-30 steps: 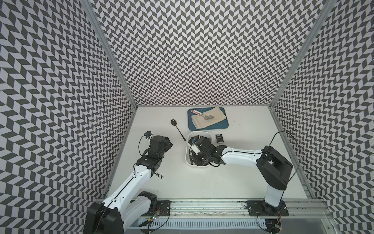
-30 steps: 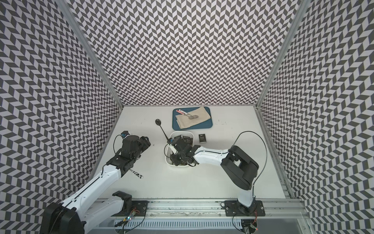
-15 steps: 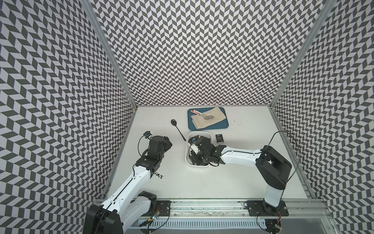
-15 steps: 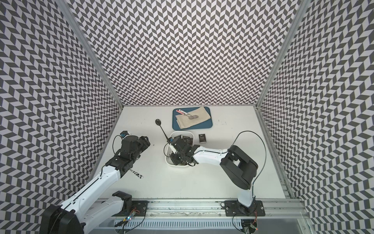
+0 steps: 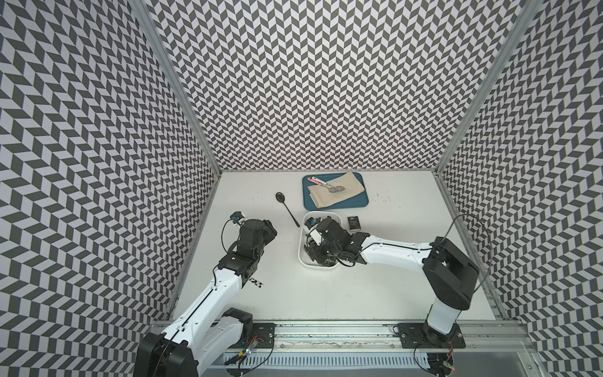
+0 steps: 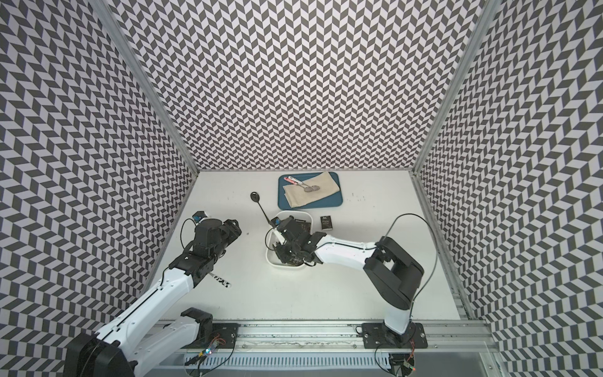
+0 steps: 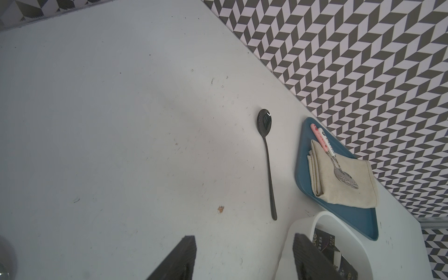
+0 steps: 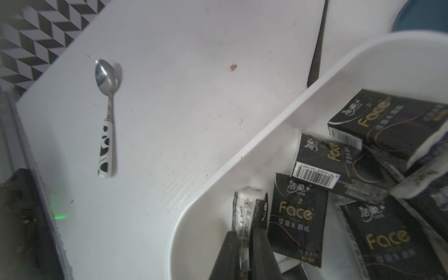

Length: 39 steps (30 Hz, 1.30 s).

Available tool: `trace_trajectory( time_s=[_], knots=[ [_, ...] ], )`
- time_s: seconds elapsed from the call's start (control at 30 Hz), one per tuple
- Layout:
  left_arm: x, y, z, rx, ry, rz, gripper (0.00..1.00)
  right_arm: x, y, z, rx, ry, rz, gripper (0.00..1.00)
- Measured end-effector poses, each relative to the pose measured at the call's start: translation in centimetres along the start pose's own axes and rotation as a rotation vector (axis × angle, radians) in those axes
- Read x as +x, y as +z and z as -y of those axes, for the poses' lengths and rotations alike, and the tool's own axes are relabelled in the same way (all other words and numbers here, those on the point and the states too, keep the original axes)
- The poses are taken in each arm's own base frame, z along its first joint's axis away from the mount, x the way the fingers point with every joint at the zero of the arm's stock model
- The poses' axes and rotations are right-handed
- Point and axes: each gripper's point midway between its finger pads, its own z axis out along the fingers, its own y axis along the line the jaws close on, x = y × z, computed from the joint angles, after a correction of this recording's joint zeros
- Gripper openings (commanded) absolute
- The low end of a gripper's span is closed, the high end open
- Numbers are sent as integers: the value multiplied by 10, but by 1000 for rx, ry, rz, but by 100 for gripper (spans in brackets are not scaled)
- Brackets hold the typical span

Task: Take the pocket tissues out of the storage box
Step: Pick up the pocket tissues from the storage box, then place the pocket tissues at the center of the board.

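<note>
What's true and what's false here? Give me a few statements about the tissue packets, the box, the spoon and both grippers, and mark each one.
1. The fingers of the right gripper pinch a tissue packet inside the storage box. True.
2. The left gripper holds a packet. False: its fingers stand apart, empty, above the table.
3. One loose packet lies on the table beside the box. True.
4. The black spoon lies on the blue tray. False: it lies on the table.
5. The storage box is empty. False: several packets lie in it.
</note>
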Motion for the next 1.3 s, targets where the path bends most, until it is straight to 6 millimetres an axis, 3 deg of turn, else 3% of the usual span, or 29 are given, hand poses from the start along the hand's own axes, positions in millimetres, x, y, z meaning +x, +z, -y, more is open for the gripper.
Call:
trace_trajectory(
  time_s=[0.13, 0.27, 0.4, 0.5, 0.67, 0.83, 0.93, 1.0, 1.07, 1.3],
  knots=[
    [0, 0, 0, -1, 0, 0, 68, -32, -40, 17, -11, 44, 131, 14],
    [0, -1, -1, -2, 0, -1, 68, -44, -76, 73, 47, 135, 230, 14],
    [-1, -2, 0, 4, -2, 4, 69, -19, -101, 137, 141, 256, 254, 14],
    [-1, -2, 0, 4, -1, 1, 68, 12, -106, 158, 177, 319, 223, 14],
    [1, -2, -1, -1, 2, -4, 68, 63, -90, 164, 171, 387, 109, 14],
    [0, -2, -1, -7, 9, -9, 68, 94, -74, 169, 185, 424, 26, 18],
    [-1, -3, 0, -3, 10, -5, 68, 93, -75, 175, 206, 426, 36, 29],
    [-1, -3, 0, -4, 10, -6, 68, 94, -75, 178, 223, 430, 36, 43],
    [-1, -3, 0, -4, 10, -6, 68, 96, -76, 181, 241, 434, 32, 48],
    [-1, -3, 0, -3, 10, -8, 68, 102, -83, 191, 315, 439, 18, 49]
  ],
)
